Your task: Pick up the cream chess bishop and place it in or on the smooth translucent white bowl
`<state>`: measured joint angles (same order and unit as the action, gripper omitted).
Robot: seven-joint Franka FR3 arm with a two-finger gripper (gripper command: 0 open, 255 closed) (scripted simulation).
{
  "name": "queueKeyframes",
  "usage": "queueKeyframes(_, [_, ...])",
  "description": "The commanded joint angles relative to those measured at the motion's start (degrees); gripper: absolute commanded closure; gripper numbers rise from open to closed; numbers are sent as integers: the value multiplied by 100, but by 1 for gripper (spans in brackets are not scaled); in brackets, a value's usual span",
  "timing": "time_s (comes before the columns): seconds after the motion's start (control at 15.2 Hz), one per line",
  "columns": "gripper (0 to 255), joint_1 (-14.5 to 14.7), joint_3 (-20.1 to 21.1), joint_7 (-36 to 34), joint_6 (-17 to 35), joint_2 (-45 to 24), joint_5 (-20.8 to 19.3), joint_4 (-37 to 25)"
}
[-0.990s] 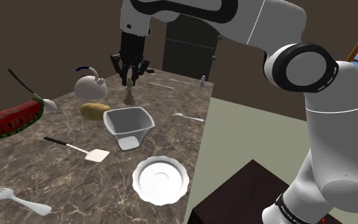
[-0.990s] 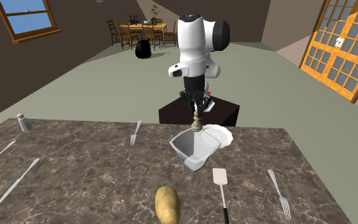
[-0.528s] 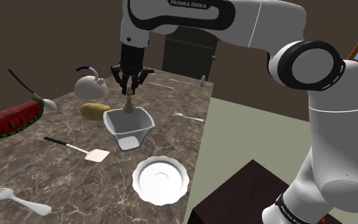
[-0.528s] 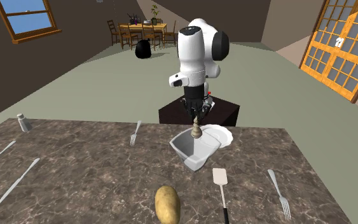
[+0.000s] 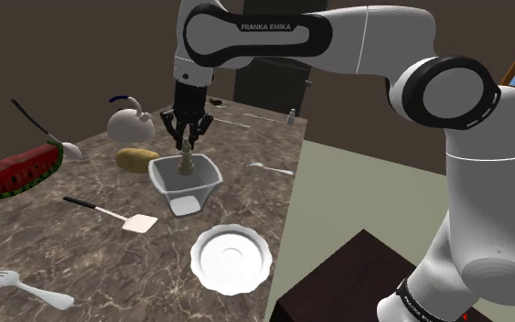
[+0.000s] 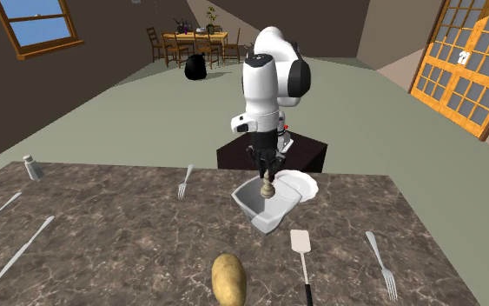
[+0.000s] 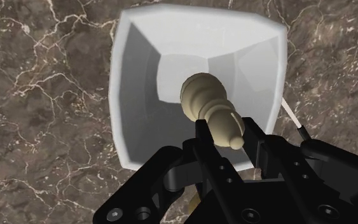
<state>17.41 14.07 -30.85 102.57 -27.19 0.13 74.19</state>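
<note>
As the cream bishop (image 7: 210, 109) must end inside the white bowl (image 7: 133, 83), the gripper (image 5: 187, 144) hangs straight above its hollow, fingers (image 7: 259, 141) clamped on the piece's narrow top so its base points down. That bowl stands on the table (image 5: 81, 247), toward the edge on the stand's (image 5: 337, 279) side.

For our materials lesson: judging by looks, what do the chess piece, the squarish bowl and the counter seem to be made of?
Cream chess bishop: matt, turned-looking, perhaps wood or ivory-like plastic; no grain shows.
Squarish white bowl: smooth, softly glossy, likely plastic or ceramic.
Dark brown counter: pale veins suggest polished marble.
</note>
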Motion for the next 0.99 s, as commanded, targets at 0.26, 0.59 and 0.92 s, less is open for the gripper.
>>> queueKeyframes(0.26, [255,3,0,-2,60,-9,-2,47])
queueKeyframes(0.59, [0,3,0,-2,60,-10,-2,46])
queueKeyframes(0.92, [0,10,-2,-6,-538,-43,-9,-584])
